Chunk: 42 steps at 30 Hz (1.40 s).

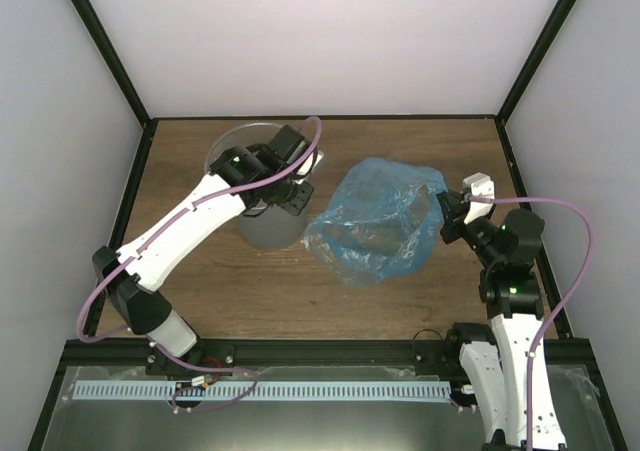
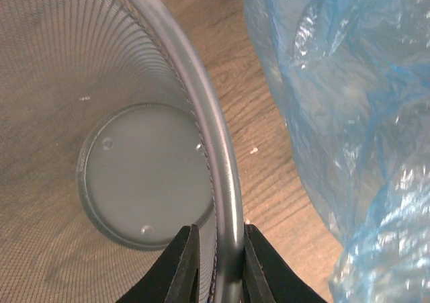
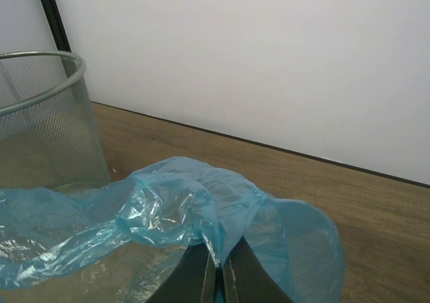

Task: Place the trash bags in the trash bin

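Observation:
The trash bin [image 1: 263, 231] is a round grey mesh bucket standing upright at the back left of the wooden table. My left gripper [image 1: 297, 197] reaches down over its right side. In the left wrist view the jaws straddle the bin's rim [image 2: 201, 95], one finger inside and one outside, and my left gripper [image 2: 218, 230] is closing on it. The bin's floor shows bare. A crumpled light-blue trash bag [image 1: 375, 226] hangs from my right gripper, right of the bin. My right gripper [image 1: 447, 211] pinches the bag's right edge, and its jaws [image 3: 218, 252] are shut on a fold of film [image 3: 168, 202].
White walls and a black frame [image 1: 110, 56] close the table at the back and sides. Bare wood [image 1: 230, 301] shows in front of the bin and the bag. The bin's mesh wall [image 3: 40, 115] rises to the left of the bag in the right wrist view.

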Each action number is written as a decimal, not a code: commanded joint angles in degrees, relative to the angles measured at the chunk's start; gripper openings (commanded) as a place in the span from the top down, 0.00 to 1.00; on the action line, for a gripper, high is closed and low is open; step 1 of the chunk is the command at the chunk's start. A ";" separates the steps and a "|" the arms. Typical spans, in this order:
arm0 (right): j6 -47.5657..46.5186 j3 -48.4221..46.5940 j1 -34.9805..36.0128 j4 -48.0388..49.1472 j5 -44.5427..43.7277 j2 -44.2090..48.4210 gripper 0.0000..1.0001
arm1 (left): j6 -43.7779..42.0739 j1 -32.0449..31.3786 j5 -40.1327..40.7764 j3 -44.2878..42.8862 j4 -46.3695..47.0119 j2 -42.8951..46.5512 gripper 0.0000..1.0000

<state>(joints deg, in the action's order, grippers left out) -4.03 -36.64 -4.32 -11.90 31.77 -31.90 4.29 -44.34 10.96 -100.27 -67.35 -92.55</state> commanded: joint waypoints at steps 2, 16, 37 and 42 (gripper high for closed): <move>-0.85 -0.26 0.18 1.35 -1.18 0.64 0.99 | 2.28 -0.06 -3.42 1.45 -3.19 3.67 0.82; -1.02 -0.46 0.45 1.11 -1.39 -0.37 0.99 | 3.02 -0.88 -6.15 3.71 -3.13 7.19 0.93; 0.34 -1.02 0.06 1.71 -7.65 -1.56 0.99 | 8.18 -13.30 -12.96 3.97 -3.57 9.16 0.95; 0.99 -0.98 0.01 1.62 -8.39 -0.76 0.99 | 9.03 -18.09 -12.43 2.54 -3.01 6.08 0.94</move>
<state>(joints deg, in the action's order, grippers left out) -3.79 -36.64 -4.05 -11.46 25.19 -33.71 10.76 -59.46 2.57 -96.23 -71.81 -84.27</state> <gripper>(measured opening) 0.010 0.105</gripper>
